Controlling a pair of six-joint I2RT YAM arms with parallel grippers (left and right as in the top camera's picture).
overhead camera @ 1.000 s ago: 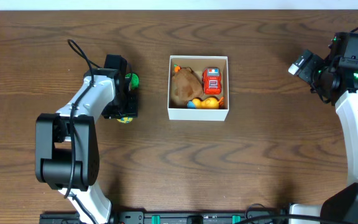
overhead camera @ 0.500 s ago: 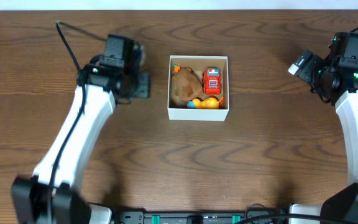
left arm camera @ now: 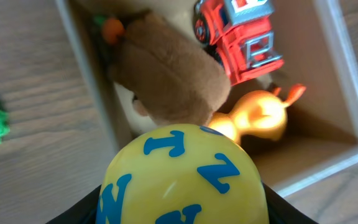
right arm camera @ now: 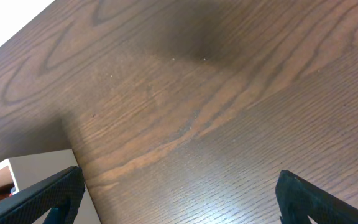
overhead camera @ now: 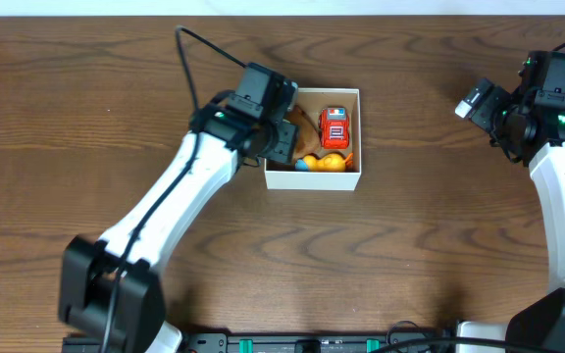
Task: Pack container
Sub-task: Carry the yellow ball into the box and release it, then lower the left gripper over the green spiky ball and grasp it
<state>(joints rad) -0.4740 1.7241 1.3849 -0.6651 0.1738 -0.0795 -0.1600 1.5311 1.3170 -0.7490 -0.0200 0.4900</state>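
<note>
Truck (overhead camera: 334, 126), duck (overhead camera: 330, 162), plush (left arm camera: 173, 81) packed in container (overhead camera: 313, 179). My left fingers (left arm camera: 286, 210) clench a ball (left arm camera: 182, 180) over its rim — not yet dropped; right fingers (right arm camera: 48, 196) spread, empty.

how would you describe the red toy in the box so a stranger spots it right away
In the middle of the dark wooden table sits a small square white cardboard box. Near its right wall, toward the far end, lies a red toy truck: the only red, boxy thing, beside a brown plush toy and an orange-yellow duck.
</note>
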